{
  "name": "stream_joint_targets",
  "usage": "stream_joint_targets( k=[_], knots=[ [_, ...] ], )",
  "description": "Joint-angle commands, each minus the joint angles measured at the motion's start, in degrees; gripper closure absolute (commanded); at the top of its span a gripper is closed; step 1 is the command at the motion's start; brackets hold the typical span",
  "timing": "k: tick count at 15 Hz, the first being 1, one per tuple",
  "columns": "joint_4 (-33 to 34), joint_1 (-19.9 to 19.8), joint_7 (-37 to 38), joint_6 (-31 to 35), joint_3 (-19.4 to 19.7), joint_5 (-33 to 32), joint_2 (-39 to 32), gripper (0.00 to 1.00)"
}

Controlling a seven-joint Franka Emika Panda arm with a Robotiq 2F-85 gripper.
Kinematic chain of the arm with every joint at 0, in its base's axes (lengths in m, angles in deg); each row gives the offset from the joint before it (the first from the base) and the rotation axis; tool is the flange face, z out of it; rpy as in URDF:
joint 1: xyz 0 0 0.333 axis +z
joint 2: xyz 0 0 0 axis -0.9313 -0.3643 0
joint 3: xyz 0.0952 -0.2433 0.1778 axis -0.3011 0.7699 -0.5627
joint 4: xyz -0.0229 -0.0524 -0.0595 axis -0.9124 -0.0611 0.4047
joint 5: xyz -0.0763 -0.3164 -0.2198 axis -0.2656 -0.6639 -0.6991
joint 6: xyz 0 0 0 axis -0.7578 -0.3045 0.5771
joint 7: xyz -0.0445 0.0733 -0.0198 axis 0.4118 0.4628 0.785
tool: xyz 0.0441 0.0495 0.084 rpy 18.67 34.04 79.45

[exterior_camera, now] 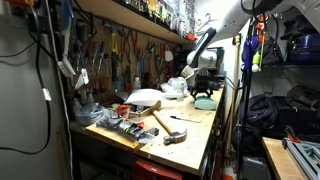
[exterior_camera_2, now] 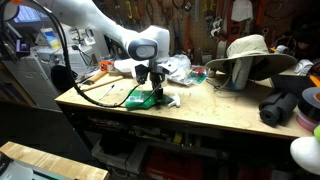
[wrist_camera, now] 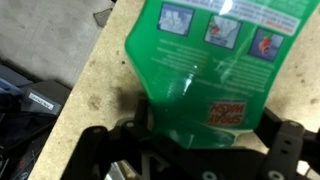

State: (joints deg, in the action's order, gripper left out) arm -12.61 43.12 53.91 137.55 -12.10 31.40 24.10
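1. One black cable loops over the wooden workbench top, left of the black two-fingered gripper in an exterior view.
2. Gripper points down at the bench with its jaws spread wide apart, gripping nothing.
3. Green plastic spray bottle with printed picture panels lies on the bench directly beneath the gripper. In the wrist view its narrow end sits between the two fingers. Cannot tell whether either finger touches it.
4. The bottle's white spray head lies on the bench just right of the gripper.
5. Crumpled white plastic bag sits behind the gripper and a little right.
6. Tan wide-brimmed hat rests on the bench well off to the gripper's right.
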Motion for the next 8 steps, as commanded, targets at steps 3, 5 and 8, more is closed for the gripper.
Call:
stream_joint_targets(
  k=[3, 5, 8],
  knots=[
    [1.3, -0.7, 1.7, 0.1, 0.5, 1.6, 0.1, 0.0],
    [2.2, -1.0, 3.5, -0.5, 0.7, 2.3, -0.2, 0.0],
    [3.1, -1.0, 8.1, -0.9, 1.3, 2.9, -0.9, 0.0]
  ],
)
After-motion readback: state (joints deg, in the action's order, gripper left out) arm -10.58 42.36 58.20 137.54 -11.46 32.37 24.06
